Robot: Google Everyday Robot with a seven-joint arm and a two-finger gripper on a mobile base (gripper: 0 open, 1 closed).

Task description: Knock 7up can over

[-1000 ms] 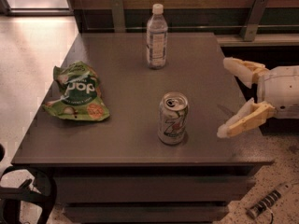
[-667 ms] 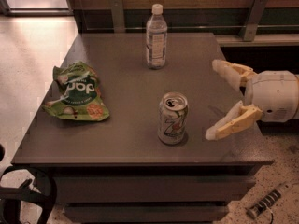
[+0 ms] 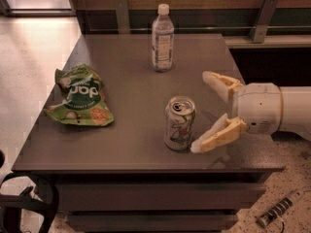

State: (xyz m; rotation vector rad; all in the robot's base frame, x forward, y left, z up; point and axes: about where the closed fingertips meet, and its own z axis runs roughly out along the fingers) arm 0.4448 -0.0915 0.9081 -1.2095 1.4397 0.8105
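Camera view shows the 7up can (image 3: pixel 180 124) upright on the table (image 3: pixel 131 149), near its front edge, so the knock-over is not yet done and all of the toppling is left. The gripper (image 3: pixel 200 112) sits just beside the can, on the side away from the snack bag (image 3: pixel 80 98). Its fingers are spread wide apart and hold nothing. The nearer finger (image 3: pixel 218 136) has its tip at the can's lower wall, though contact cannot be told; the other finger stands clear, behind the can. I judge the approach still under way, with the open fingers moving in around the can.

The can is a smooth, thin aluminium cylinder, silvery white with green and red marks and a pull-tab top. It is likely light and easy to tip. The fingers are pale yellowish, tapered and blunt, on a smooth white rounded wrist. The table is flat, dark and matte. The bag, well apart from the can, is crinkled green film with white lettering. A clear plastic bottle (image 3: pixel 163 38) with a white cap stands upright behind the can
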